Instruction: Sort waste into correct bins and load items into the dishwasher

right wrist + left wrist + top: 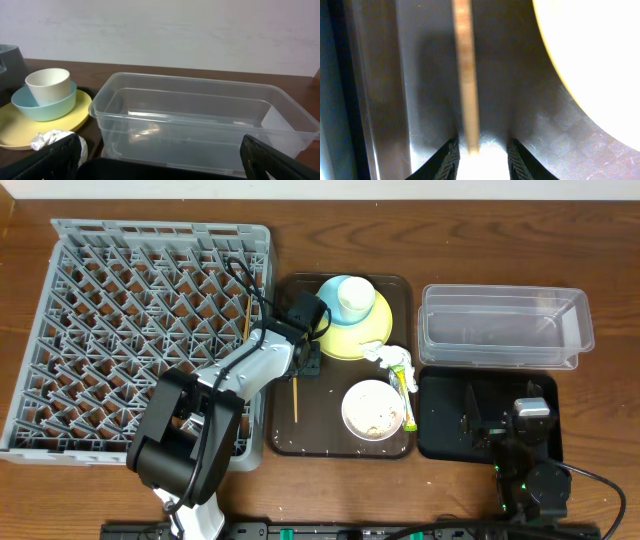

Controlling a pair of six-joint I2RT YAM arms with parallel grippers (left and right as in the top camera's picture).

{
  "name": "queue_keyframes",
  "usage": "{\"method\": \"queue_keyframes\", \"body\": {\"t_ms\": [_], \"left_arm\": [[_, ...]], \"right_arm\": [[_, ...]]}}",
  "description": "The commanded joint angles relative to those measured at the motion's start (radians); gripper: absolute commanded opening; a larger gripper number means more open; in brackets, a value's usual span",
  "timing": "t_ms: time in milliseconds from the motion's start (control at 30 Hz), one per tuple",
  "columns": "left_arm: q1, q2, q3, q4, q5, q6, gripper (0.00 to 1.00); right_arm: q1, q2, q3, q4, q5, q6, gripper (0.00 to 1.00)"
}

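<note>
Straddling left gripper (pixel 482 160): we found jaws apart, one chopstick (pixel 465 75) between them, over brown tray (pixel 320 430).
Right gripper (pixel 165 160): we logged jaws wide apart above black tray (pixel 440 430).

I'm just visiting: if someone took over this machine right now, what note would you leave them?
Left hand: open, fingers either side of a chopstick on the brown tray.
Right hand: open, over the black tray.
Done: a second chopstick seems to lie in the rack.
Plate carrying blue bowl and white cup, plus white bowl, tissue and wrapper, sit on the brown tray; clear tub empty.
Left: nearly everything.
</note>
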Motion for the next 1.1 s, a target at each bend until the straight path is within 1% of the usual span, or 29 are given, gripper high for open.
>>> {"method": "queue_keyframes", "body": {"t_ms": [0,267,333,533,633,667,867,1000,1067], "left_arm": [[0.001,0.050,-0.050,0.005,-0.005,-0.010,0.34],[0.000,0.050,-0.095,0.047,-0.005,-0.010,0.33],[0.000,0.050,-0.095,0.047,-0.005,-0.010,0.24],[0.000,0.051,-0.095,0.048,-0.005,-0.010,0.19],[0.000,0.050,-0.095,0.047,-0.005,-0.010,0.09],[0.000,0.050,-0.095,0.047,-0.005,-0.010,0.08],[0.000,0.036,-0.093,0.043,-0.005,-0.017,0.08],[0.000,-0.028,-0.070,0.008,-0.005,-0.017,0.08],[0.000,-0.099,-0.047,-0.022,-0.005,-0.017,0.08]], "right_arm": [[-0.016,-0.005,-0.001,-0.004,-0.008,0.014,0.99],[-0.016,-0.005,-0.001,-0.004,-0.008,0.014,0.99],[-0.016,-0.005,-0.001,-0.004,-0.008,0.014,0.99],[-0.016,-0.005,-0.001,-0.004,-0.008,0.014,0.99],[-0.016,-0.005,-0.001,-0.004,-0.008,0.014,0.99],[-0.016,-0.005,-0.001,-0.004,-0.008,0.014,0.99],[-0.016,-0.005,-0.001,-0.004,-0.008,0.014,0.99],[-0.016,-0.005,-0.001,-0.004,-0.008,0.014,0.99],[-0.016,-0.005,-0.001,-0.004,-0.008,0.014,0.99]]}}
